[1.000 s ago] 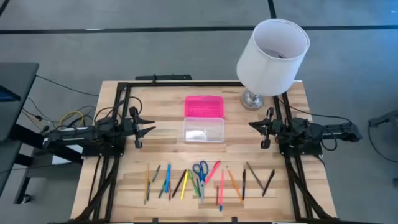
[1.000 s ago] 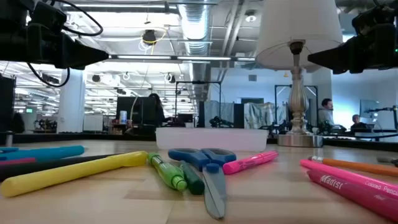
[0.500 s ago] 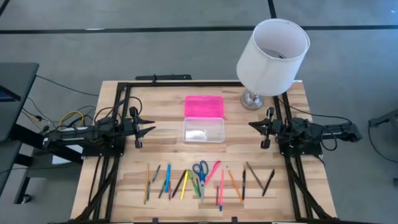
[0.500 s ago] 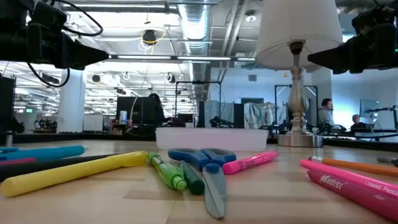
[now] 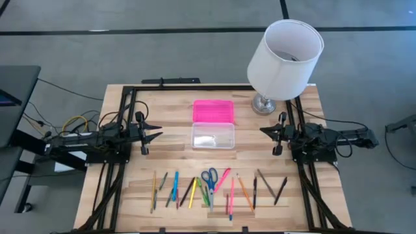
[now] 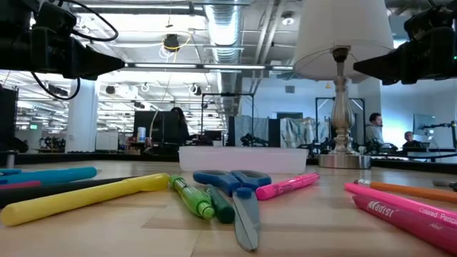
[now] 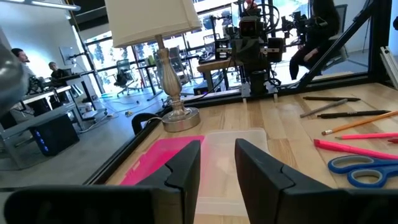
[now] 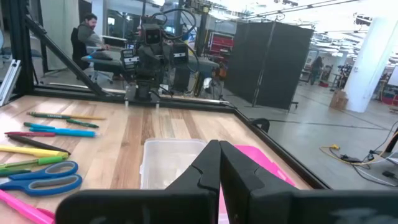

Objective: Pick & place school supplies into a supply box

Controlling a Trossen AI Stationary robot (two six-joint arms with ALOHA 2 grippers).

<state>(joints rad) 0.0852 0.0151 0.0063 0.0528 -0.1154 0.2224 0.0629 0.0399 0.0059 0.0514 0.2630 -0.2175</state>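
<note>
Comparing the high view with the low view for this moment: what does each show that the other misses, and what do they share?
Only the high view shows the pink lid lying beside the clear base, the whole row of pens and pencils, and both arms in full: the left gripper open, the right gripper shut, each hovering at its side of the box. Only the low view shows people in the room behind. Both show the scissors, the base and the lamp.

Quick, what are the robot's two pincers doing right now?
Left pincer: open, holding nothing.
Right pincer: closed, holding nothing.
</note>
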